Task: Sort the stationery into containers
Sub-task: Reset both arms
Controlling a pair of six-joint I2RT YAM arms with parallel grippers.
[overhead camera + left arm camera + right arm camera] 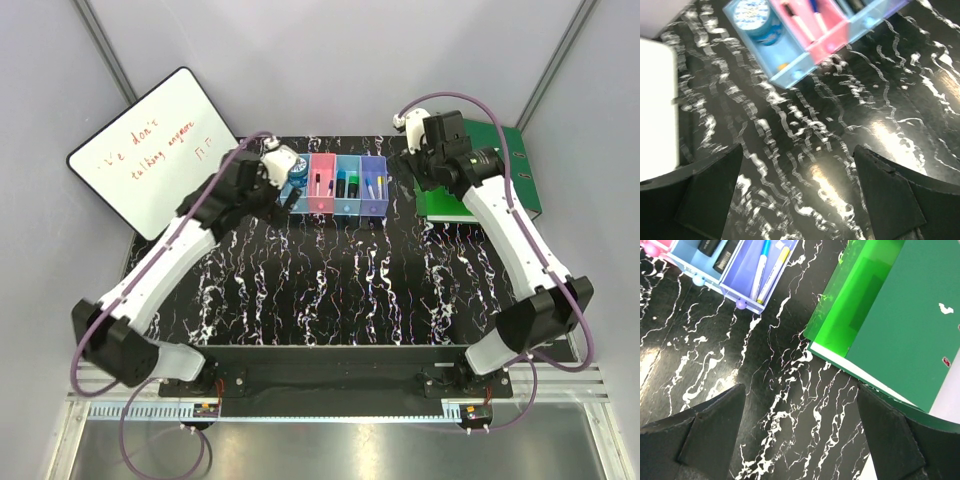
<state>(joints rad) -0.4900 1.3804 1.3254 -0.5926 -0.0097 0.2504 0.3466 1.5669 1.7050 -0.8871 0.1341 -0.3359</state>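
Four little joined bins [340, 208] sit in a row on the black worktop [330, 290], up at 12 o'clock in the top view. The blue roll [298, 172] lies in the blue bin at the 9 o'clock end of the row. Next to it, the pink bin holds white markers [320, 184]. The light blue bin holds black markers [347, 184], one with green on it. The purple bin at the 3 o'clock end holds two pens [764, 267], one with a blue tip and one with a yellow tip. The left gripper [800, 200] hangs over the bare worktop near the blue bin, at about 7 o'clock from it. Its jaws are spread wide and have nothing between them. The right gripper [800, 435] hangs over the worktop between the purple bin and the green binders [900, 315]. Its jaws are spread wide too, with nothing in them. A whiteboard [150, 150] with red writing leans at 10 o'clock.
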